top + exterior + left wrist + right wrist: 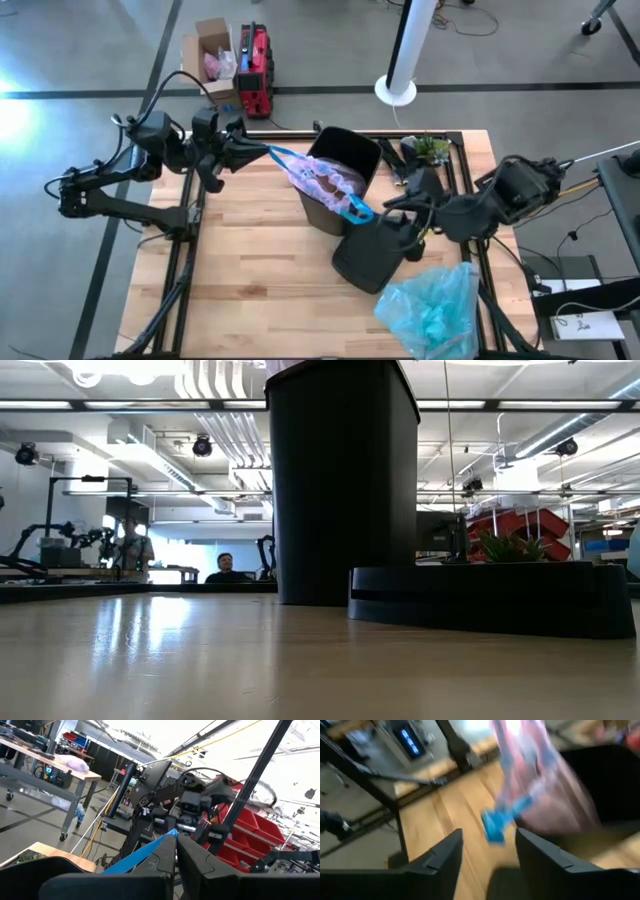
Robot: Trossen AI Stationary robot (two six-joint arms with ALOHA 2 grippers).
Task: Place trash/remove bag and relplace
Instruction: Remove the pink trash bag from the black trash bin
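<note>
Bag-removal step. Left gripper (262, 151) clamped on blue tie (142, 854), bag (325, 182) half out of bin (345, 160). Right gripper (485, 852) jaws apart (near other tie (495, 825)); next: grasp it, lift together.

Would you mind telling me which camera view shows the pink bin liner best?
The high view: the pink liner's upper part shows, drawn out of the black bin by a blue tie. The right wrist view shows it blurred; the left wrist view shows only the tie in the left pincer; the low view shows none.
</note>
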